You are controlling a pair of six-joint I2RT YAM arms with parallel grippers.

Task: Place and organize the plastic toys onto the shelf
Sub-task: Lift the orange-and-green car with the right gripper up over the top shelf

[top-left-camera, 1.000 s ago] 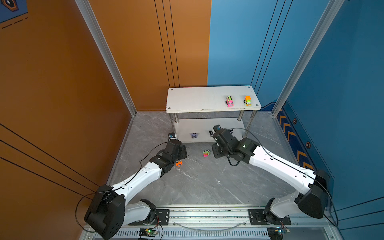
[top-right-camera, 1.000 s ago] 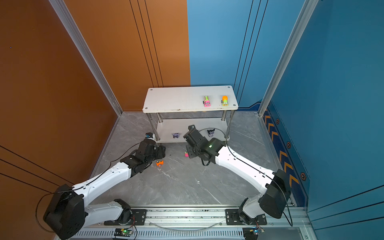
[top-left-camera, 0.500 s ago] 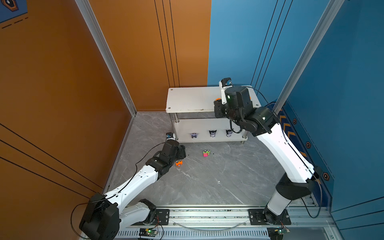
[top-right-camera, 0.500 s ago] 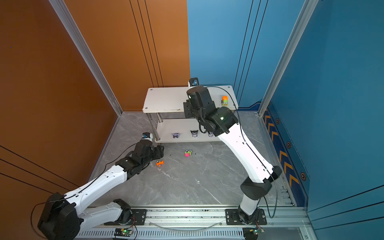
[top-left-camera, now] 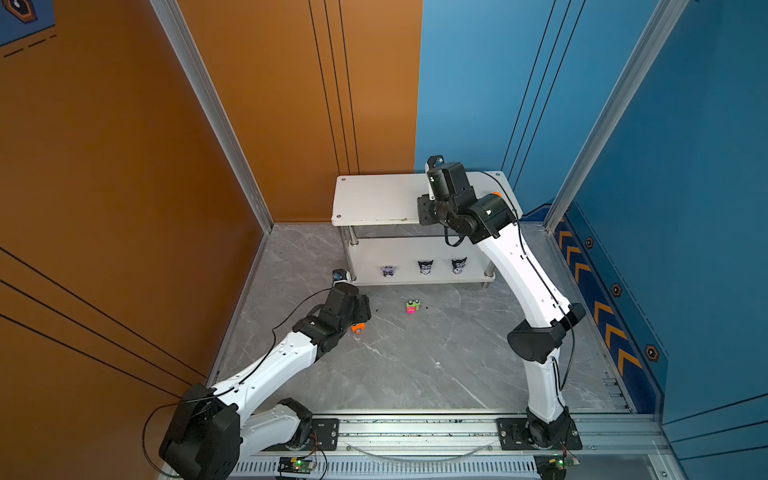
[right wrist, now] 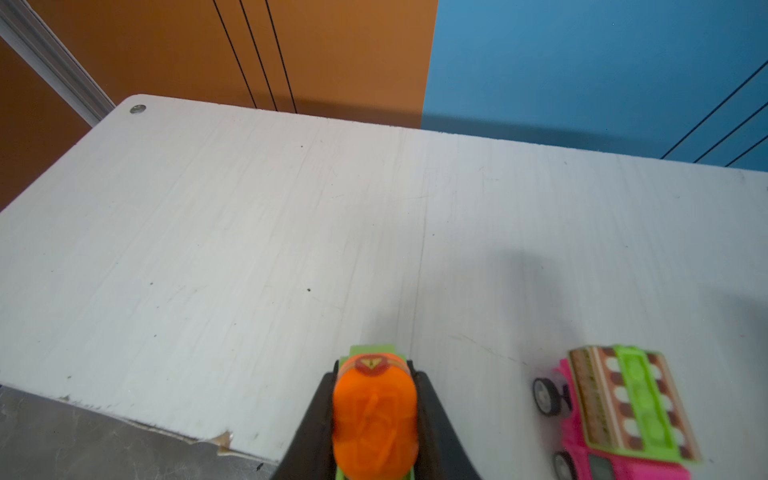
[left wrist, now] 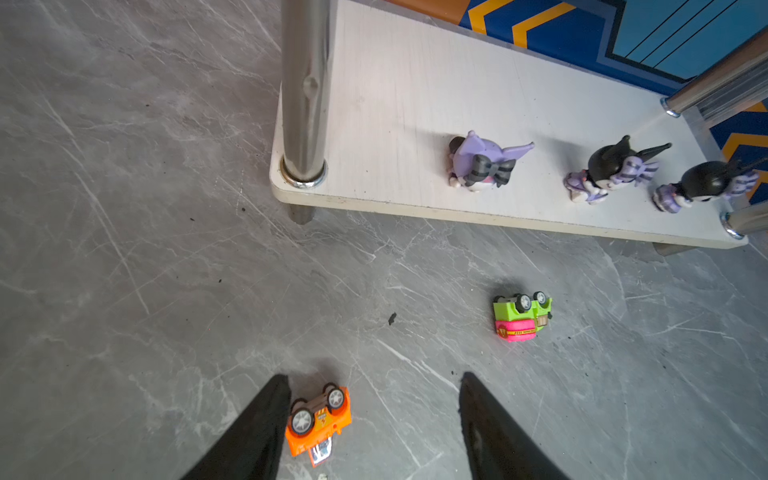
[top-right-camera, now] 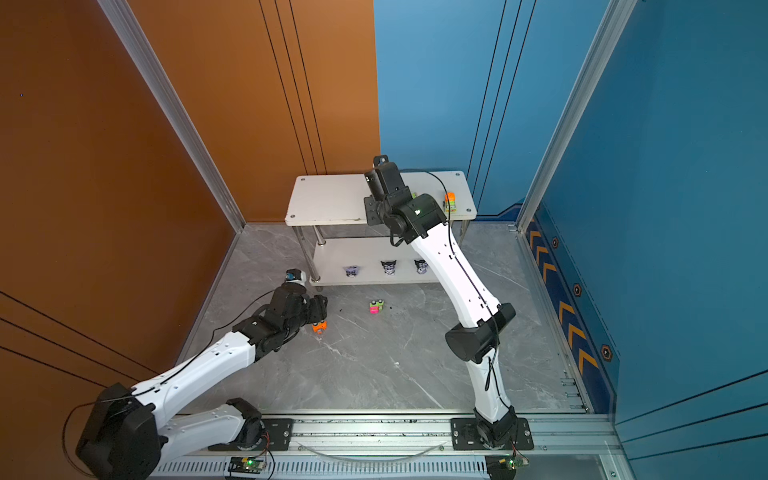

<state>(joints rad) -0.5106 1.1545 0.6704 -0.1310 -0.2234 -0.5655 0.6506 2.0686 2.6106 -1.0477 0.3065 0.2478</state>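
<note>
Since a second ago, your right gripper has swung up from the tabletop to the top tier of the shelf. Nearest you, the left gripper hangs low over the tabletop with its jaws spread wide and an overturned orange car below it. Farther out, a green-and-pink car lies on its side. Behind it, three figurines stand in a row on the shelf's lower tier. Up top, the right gripper is clamped on an orange-domed car, with a pink truck just beside it.
</note>
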